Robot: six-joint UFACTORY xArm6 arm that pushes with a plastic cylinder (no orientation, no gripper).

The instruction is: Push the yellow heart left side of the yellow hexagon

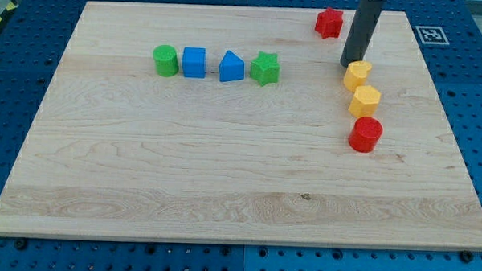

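Single camera view, raised and angled down from the near edge, taking in the whole wooden board point(223, 175) at middling distance.

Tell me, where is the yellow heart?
The yellow heart sits near the board's right edge, just above the yellow hexagon and touching it, with my tip right at its upper side.

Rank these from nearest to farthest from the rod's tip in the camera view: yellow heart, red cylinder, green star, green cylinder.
From my tip:
1. yellow heart, just below it
2. red cylinder, farther toward the view's bottom
3. green star, to the view's left
4. green cylinder, far left
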